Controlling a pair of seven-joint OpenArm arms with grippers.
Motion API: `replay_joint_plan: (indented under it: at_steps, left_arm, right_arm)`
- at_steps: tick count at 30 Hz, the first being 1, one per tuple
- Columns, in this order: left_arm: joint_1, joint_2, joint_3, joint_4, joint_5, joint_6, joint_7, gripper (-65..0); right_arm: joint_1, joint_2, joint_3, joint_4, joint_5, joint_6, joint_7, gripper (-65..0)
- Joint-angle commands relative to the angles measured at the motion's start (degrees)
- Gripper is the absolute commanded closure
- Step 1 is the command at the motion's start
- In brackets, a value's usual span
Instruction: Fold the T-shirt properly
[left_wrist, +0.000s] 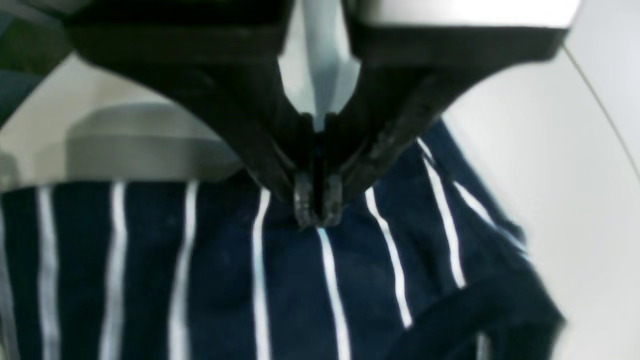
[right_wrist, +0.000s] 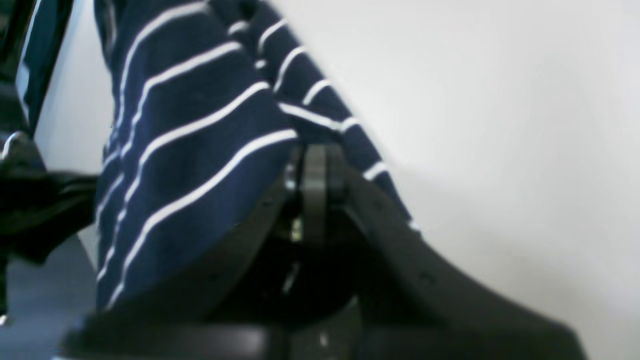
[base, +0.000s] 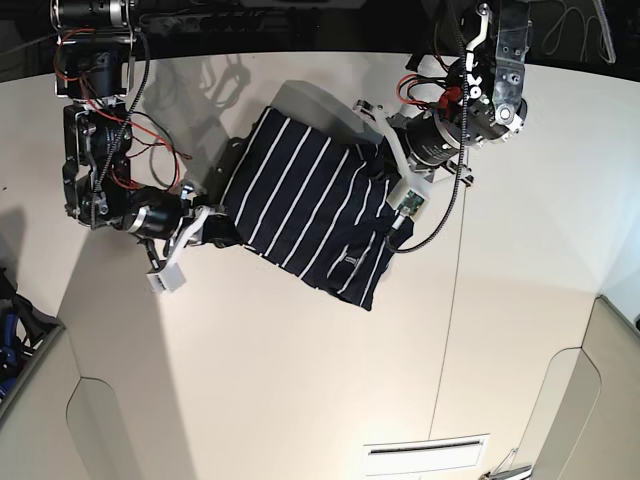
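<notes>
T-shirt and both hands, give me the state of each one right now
T-shirt: partly folded and bunched, held at two sides, sagging between the hands above the table.
Left hand: shut on the T-shirt's edge.
Right hand: shut on the T-shirt, cloth hanging from it.

We record one white table (base: 300, 380), its top pale and smooth, with rounded corners at the near left and near right. A thin straight seam (base: 447, 330) runs down its right part. A white slotted vent strip (base: 425, 456) lies near the bottom edge. Dark floor (base: 15, 50) shows beyond the left corner.
</notes>
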Motion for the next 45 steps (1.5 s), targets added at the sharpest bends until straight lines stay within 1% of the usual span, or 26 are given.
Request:
replay_joint_plan:
  at_steps: [1,4,8,15,19,23,29,33,36,38,41,43,45]
  left_arm:
    - [-1.01,-0.13,-0.09,-0.26,-0.72,-0.13,-1.20,-2.6]
    - [-2.93,-0.13,-0.09,-3.41,-0.42,0.02,-2.78,-2.6]
    - [-6.71,-0.13,-0.09,-6.62,2.27,4.00,-3.96,-2.6]
    - [-12.81,-0.13,0.02,-11.96,2.58,4.11,-4.37,-2.6]
    - [-15.34,-0.11,0.09,-15.30,2.54,4.11,-5.33,-2.6]
    - [-16.00,0.02,0.07,-15.67,2.51,4.11,-5.33,-2.6]
    - [-16.13,0.00,0.07,-15.45,2.40,4.11,-5.31,-2.5]
    - [-15.32,-0.24,-0.07,-12.33,1.88,4.13,-4.55,-2.5]
    - [-13.03,-1.36,-1.20,-7.56,1.51,4.11,-3.80,-2.5]
    - [-10.69,-2.60,-2.54,-4.11,-0.28,4.09,-3.48,-2.5]
    - [-6.45,-4.20,-5.09,1.05,-1.42,3.82,-3.23,-2.5]
    - [-3.34,-4.81,-7.10,4.28,-1.42,3.63,-2.99,-2.5]
    - [-0.37,-5.11,-8.94,7.06,-1.42,3.15,-2.40,-2.5]
  right_arm:
    - [1.20,0.28,-0.42,0.90,1.22,0.74,0.20,0.0]
    - [1.18,0.33,-0.85,0.92,1.27,0.76,-1.05,0.0]
    - [0.31,0.35,-0.81,1.14,1.75,0.76,-2.93,0.0]
    - [-6.75,0.31,-0.81,6.01,6.14,0.79,-2.93,0.0]
    - [-11.50,0.31,-0.81,11.52,6.36,0.79,-2.93,0.0]
    - [-15.65,0.22,-0.81,17.03,6.40,0.79,-2.95,0.0]
    - [-17.68,0.17,-0.79,21.11,5.66,0.76,-3.15,0.0]
    - [-17.68,0.20,0.28,21.40,5.55,0.76,-4.28,0.0]
    - [-17.79,0.20,3.72,21.40,5.51,0.76,-6.19,0.0]
    - [-18.01,0.42,6.93,21.49,5.60,0.76,-6.93,0.0]
    - [-18.84,2.10,11.69,21.57,7.67,0.79,-7.52,0.0]
    - [-19.76,3.87,14.36,21.64,10.08,0.96,-8.11,0.0]
    - [-20.79,5.46,16.59,21.73,11.21,1.36,-8.52,0.0]
